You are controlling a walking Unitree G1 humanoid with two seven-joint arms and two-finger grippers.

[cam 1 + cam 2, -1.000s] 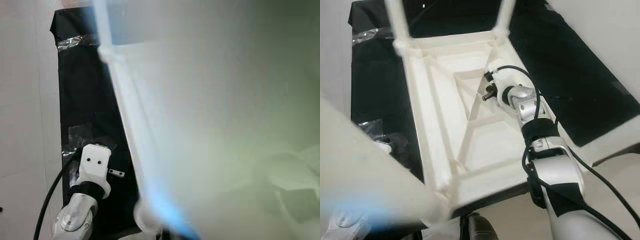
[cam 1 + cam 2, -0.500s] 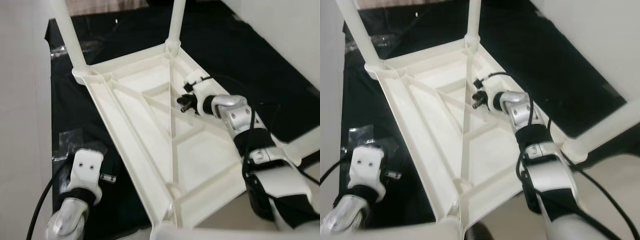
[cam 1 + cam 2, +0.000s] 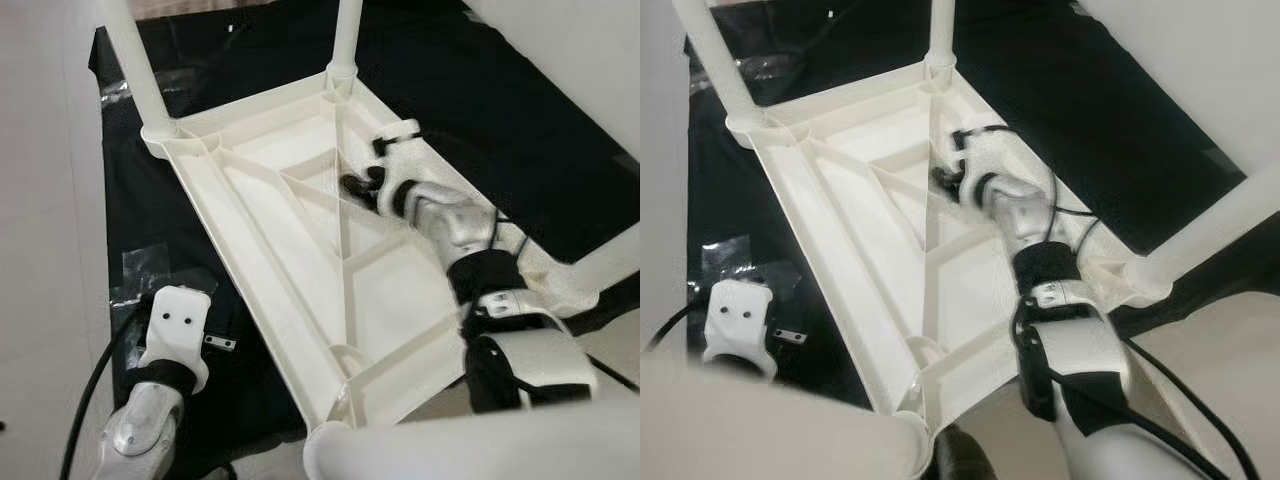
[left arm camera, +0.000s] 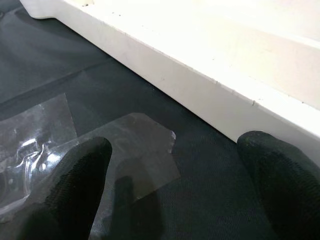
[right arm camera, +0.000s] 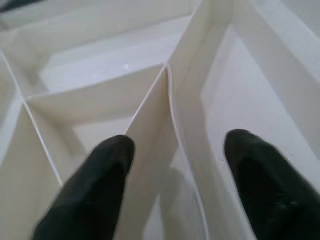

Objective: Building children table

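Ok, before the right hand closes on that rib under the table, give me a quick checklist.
1. Right hand open: ok, its fingers are spread.
2. Rib between the fingers: ok, it runs up the gap.
3. Table upside down on the black sheet: ok.
4. Legs in their sockets: cannot tell how firmly.
5. Left hand clear of the table: ok, open over the sheet beside the edge, above clear tape.
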